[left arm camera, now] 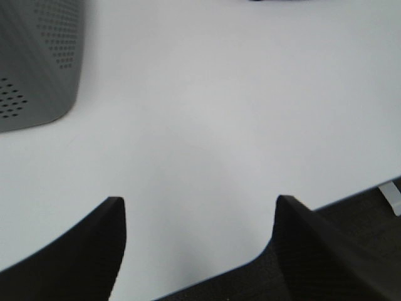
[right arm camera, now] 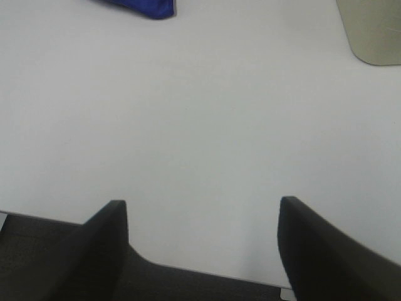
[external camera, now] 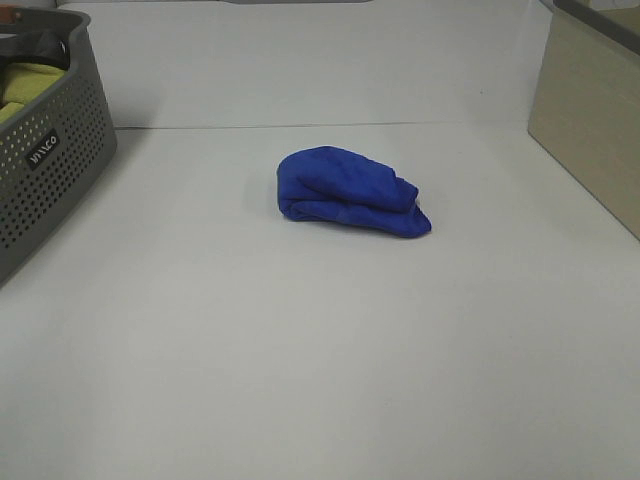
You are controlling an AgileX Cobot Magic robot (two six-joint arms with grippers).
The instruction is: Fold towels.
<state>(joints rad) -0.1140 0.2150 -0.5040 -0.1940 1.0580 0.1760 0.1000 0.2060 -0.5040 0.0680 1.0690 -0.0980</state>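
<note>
A royal-blue towel (external camera: 349,190) lies bunched in a loose folded heap in the middle of the white table (external camera: 300,350). One corner of the towel (right arm camera: 149,7) shows at the edge of the right wrist view. Neither arm shows in the exterior high view. My left gripper (left arm camera: 199,216) is open over bare table near the front edge, with nothing between its dark fingers (left arm camera: 94,251). My right gripper (right arm camera: 202,219) is open too, over bare table near the front edge, well short of the towel.
A grey perforated basket (external camera: 45,160) holding yellow-green cloth (external camera: 25,85) stands at the left edge; the basket (left arm camera: 34,69) also appears in the left wrist view. A beige bin (external camera: 590,110) stands at the right, and this bin (right arm camera: 373,31) shows in the right wrist view.
</note>
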